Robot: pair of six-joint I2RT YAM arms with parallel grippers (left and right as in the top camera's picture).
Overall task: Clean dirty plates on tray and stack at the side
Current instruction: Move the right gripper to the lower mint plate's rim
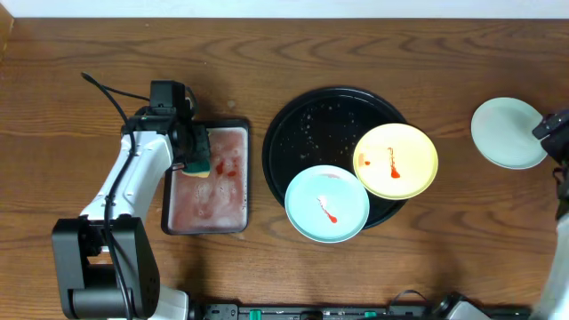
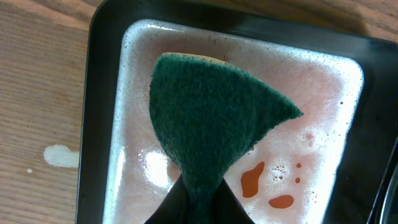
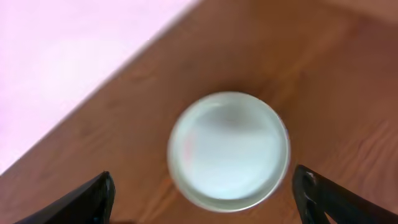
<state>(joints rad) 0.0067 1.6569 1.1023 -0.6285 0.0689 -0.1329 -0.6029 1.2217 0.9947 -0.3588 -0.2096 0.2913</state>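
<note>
Smeared blue plate (image 1: 326, 204) and yellow plate (image 1: 396, 161) rest on the near rim of the tray (image 1: 311, 124), awaiting wiping. Left of the tray, the left gripper (image 1: 189, 147) clamps the sponge (image 2: 211, 137) over soapy water (image 2: 323, 106), likely for reloading. Right of the tray, the right gripper (image 3: 204, 186) hovers open above the clean plate (image 3: 229, 151).

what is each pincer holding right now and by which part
Left pincer: shut on the green sponge, pinching its bunched narrow end over the rectangular tray. Right pincer: open above the pale blue plate, holding nothing.
</note>
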